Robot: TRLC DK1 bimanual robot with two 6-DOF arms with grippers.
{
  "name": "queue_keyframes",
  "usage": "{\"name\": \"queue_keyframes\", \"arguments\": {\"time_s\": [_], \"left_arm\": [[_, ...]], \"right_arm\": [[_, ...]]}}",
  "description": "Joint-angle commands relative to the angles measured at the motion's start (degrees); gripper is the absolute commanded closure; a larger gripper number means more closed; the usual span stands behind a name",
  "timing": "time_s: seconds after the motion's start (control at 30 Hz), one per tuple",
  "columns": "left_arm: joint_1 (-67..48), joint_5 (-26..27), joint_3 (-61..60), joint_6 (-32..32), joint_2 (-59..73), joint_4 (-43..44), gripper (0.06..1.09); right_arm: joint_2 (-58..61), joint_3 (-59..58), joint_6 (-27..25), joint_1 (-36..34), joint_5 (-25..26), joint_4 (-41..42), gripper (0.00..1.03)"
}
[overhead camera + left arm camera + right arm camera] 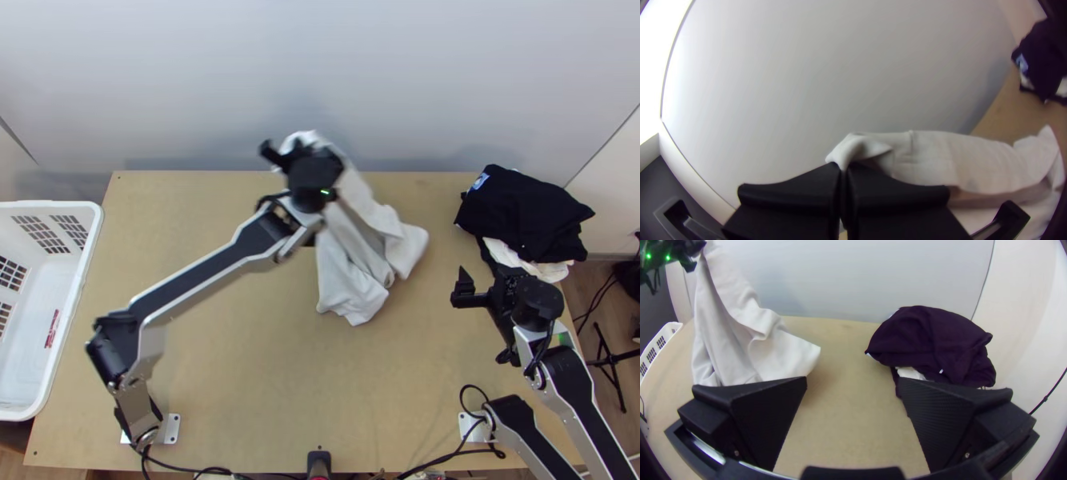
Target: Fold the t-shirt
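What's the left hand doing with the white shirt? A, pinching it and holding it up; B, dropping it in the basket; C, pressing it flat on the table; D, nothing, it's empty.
A: the left hand is shut on the shirt, which hangs from it.

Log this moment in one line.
left gripper: shut on white shirt | shirt: hanging loosely | right gripper: open, empty | dark clothing: heaped by table's right edge

In the top view, the left gripper [298, 146] is blurred and covers part of the white t-shirt [352, 296]; the edge cuts off the white plastic basket [86, 264]. Dark clothing [520, 210] partly hides the white cloth [552, 272] beneath. In the left wrist view, fingers [791, 193] hide the t-shirt's pinched part.
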Motion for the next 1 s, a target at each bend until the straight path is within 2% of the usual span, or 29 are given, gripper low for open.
{"name": "queue_keyframes", "arguments": {"time_s": [0.0,0.2,0.23,0.27,0.3,0.33,0.37,0.47,0.53,0.67,0.8,0.97], "left_arm": [[14.55,3.74,-22.66,-5.11,-5.97,3.96,1.05],[24.57,6.03,-38.57,-8.27,-10.27,6.95,1.03],[25.89,7.08,-41.03,-9.41,-11.77,6.95,1.0],[26.59,7.52,-43.22,-9.94,-13.17,6.95,0.85],[27.21,7.61,-45.42,-10.29,-14.84,6.78,0.55],[27.74,7.79,-47.44,-11.08,-16.6,6.78,0.2],[28.0,8.4,-49.11,-11.61,-18.8,5.63,0.1],[28.0,11.04,-53.24,-13.89,-26.53,0.71,0.1],[28.0,14.73,-55.0,-16.62,-31.98,-5.0,0.1],[28.09,16.31,-56.41,-21.19,-39.45,-14.23,0.1],[30.55,19.83,-57.73,-23.04,-45.43,-21.52,0.1],[32.04,24.75,-59.75,-27.96,-52.28,-30.22,0.1]], "right_arm": [[-0.38,-0.94,0.24,1.73,-0.26,-0.02,0.07],[-0.47,-1.73,0.15,2.09,-2.98,-0.99,0.04],[-0.47,-1.99,0.33,1.91,-3.86,-1.08,0.04],[-0.47,-2.08,0.77,1.82,-5.35,-1.6,0.04],[-0.38,-2.17,1.12,1.73,-6.76,-2.4,0.04],[-0.2,-2.17,1.47,1.73,-8.34,-3.19,0.04],[-0.11,-2.26,1.91,1.91,-10.01,-4.15,0.04],[0.15,-2.96,3.23,2.35,-13.44,-5.38,0.04],[0.41,-3.66,4.46,2.44,-15.2,-5.91,0.04],[1.56,-5.42,6.66,2.97,-19.42,-4.86,0.04],[3.4,-5.24,11.84,3.67,-25.66,-3.01,0.05],[9.03,-5.16,14.48,7.1,-26.97,0.77,0.05]]}}
